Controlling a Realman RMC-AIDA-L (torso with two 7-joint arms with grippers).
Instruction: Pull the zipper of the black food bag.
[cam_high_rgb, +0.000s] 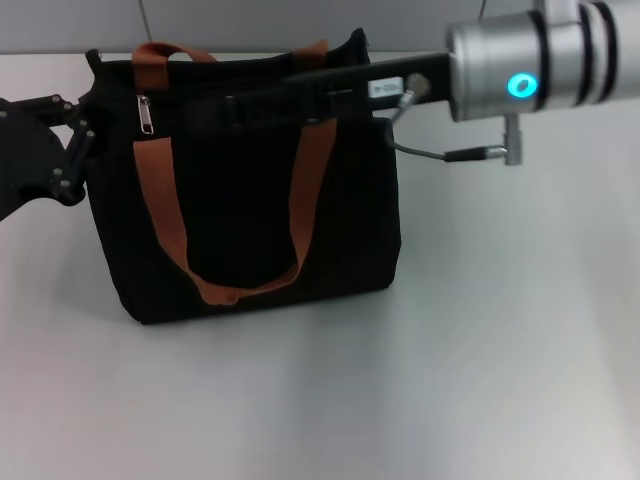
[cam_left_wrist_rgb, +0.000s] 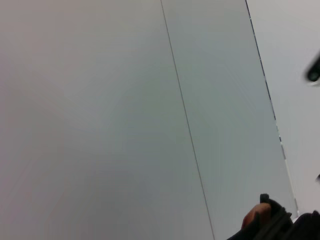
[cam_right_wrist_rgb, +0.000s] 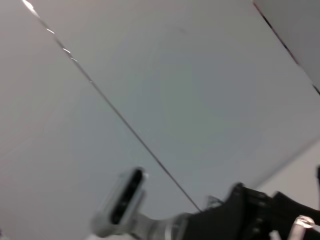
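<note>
The black food bag (cam_high_rgb: 340, 230) stands upright on the white table, left of centre in the head view, with its orange-brown handles (cam_high_rgb: 160, 215) hanging down its front. The zipper (cam_high_rgb: 145, 114), a small silver pull tab, hangs at the left end of the top zip line. My left gripper (cam_high_rgb: 84, 128) is pressed against the bag's top left corner. My right gripper (cam_high_rgb: 262, 100) reaches in from the right and lies along the bag's top edge, well to the right of the pull tab. A corner of the bag and strap shows in the left wrist view (cam_left_wrist_rgb: 272, 222).
The white table (cam_high_rgb: 470, 380) spreads in front of and to the right of the bag. My right arm's silver wrist (cam_high_rgb: 530, 70) with its cable hangs beyond the bag's right end. Both wrist views show mostly a pale wall.
</note>
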